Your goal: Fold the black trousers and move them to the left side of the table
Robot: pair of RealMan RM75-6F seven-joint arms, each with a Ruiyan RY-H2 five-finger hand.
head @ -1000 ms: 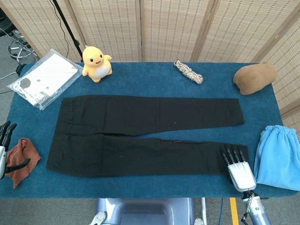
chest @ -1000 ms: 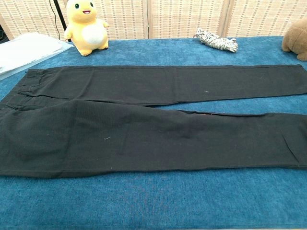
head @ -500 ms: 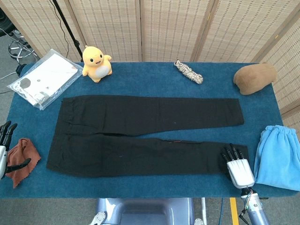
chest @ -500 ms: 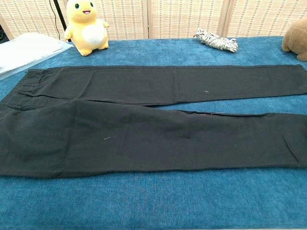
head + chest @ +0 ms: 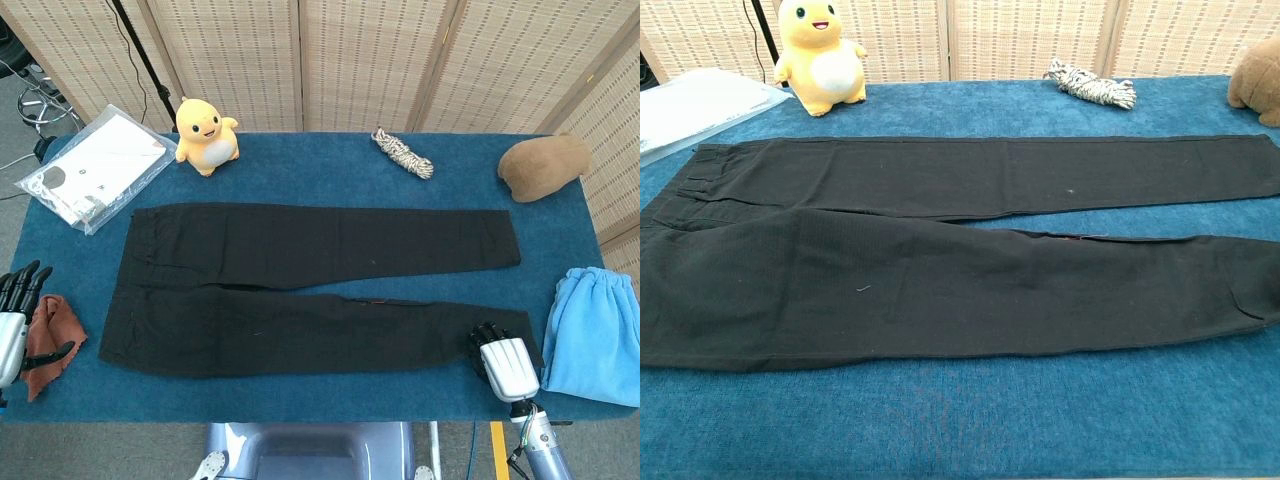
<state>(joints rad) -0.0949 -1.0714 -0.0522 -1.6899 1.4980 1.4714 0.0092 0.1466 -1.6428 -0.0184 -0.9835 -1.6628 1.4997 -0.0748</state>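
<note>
Head view: the black trousers (image 5: 300,285) lie flat, matte and smooth, legs running rightward across the blue felt-like tabletop (image 5: 300,395). The right hand (image 5: 503,362) has its fingers curled onto the near leg's hem. The left hand (image 5: 14,315) hangs with fingers spread beside a crumpled rust cloth (image 5: 45,330).

Chest view: the trousers (image 5: 940,290) show a fine weave, the near hem rumpled at the right edge.

Black trousers (image 5: 300,285) on a blue table (image 5: 330,160), yellow plush (image 5: 205,132), rust-brown cloth (image 5: 42,335).
</note>
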